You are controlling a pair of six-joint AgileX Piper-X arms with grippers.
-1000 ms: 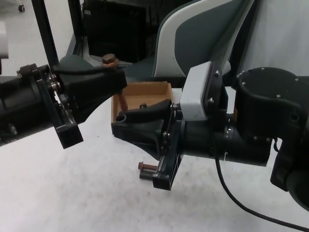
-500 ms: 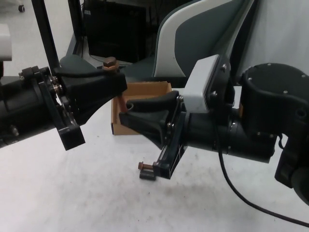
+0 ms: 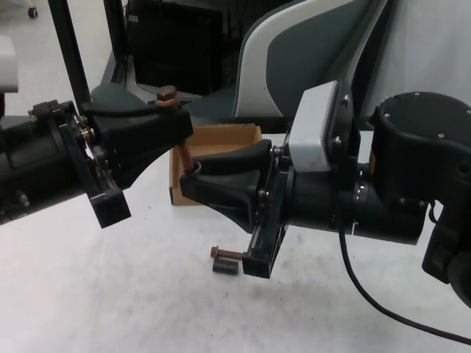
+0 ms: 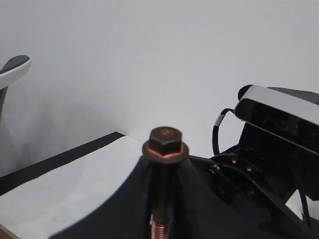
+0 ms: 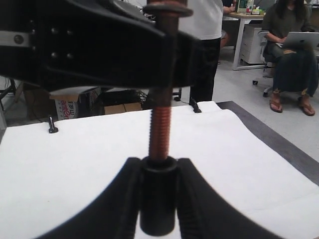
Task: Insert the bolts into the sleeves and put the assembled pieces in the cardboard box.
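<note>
Bolt (image 4: 162, 189) pinched upright in left tool (image 3: 178, 125), head up, threads pointing down, hanging above the tabletop (image 3: 110, 294) just in front of the cardboard box (image 3: 235, 132). Right tool (image 3: 193, 176) closed around a black sleeve (image 5: 158, 199), bore facing up, parked straight underneath for lining both up on one axis. Threaded tip right at the sleeve's mouth, maybe just started in, hard to say how deep. Makes sense of the grip too: clamped just below the head, leaving the lower shank free to slide in. Second bolt (image 3: 224, 252) and second sleeve (image 3: 225, 267) lying side by side on the tabletop under the right arm, not yet joined. Probably calls for a straight push down next, no tilt, otherwise likely to jam at the rim.
</note>
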